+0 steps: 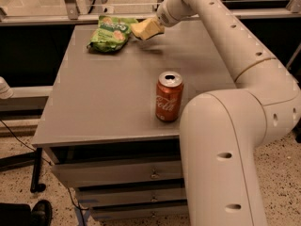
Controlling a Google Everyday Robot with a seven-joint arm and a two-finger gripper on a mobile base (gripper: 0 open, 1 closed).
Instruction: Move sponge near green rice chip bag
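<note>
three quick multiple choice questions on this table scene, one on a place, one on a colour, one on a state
1. Where is the sponge?
A) held in the pincer over the far end of the table, beside the green rice chip bag
B) at the table's near edge
C) on the floor

2. What colour is the cola can?
A) blue
B) red
C) green

3. How is the cola can placed?
A) on its side
B) upside down
C) upright

Answers:
1 A, the sponge hangs at the arm's tip by the bag.
2 B, red body with white script.
3 C, its top faces up.
</note>
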